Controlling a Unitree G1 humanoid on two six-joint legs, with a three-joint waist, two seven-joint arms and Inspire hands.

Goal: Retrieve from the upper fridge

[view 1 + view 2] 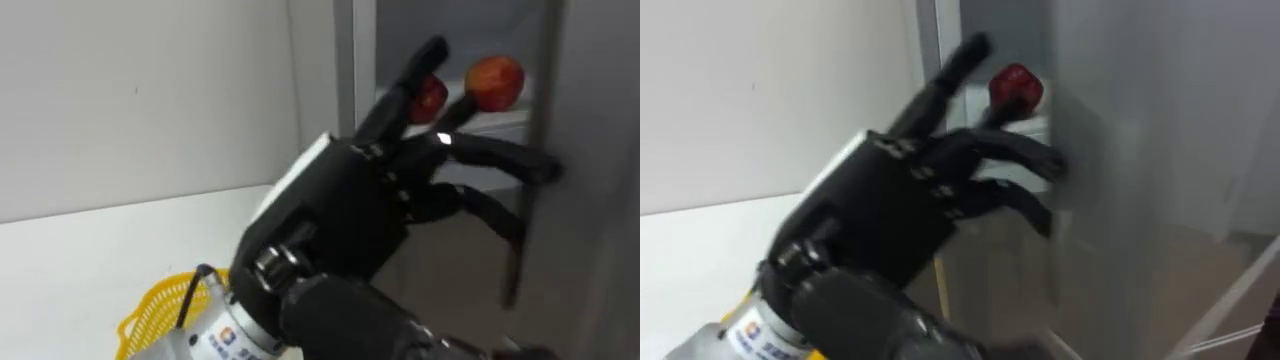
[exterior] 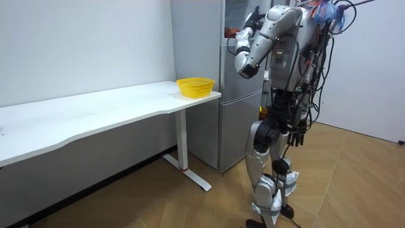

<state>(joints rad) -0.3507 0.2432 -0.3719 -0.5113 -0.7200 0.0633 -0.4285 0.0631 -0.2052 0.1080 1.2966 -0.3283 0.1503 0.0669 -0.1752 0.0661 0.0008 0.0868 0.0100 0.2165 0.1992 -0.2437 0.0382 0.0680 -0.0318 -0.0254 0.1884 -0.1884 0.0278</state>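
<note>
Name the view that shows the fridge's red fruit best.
The left eye view: two red fruits sit on the shelf past the left hand. The right eye view shows one; the room view leaves them too small to tell.

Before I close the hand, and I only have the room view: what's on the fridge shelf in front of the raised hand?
Observer: Two red fruits on a white shelf, a lighter fruit and, left of it, a darker fruit.
Operator: Holding either one?
Observer: No. The left hand is open, spread wide, with nothing in it.
Operator: Anything beside it?
Observer: Its lower fingers reach the edge of the grey door on the right.
</note>
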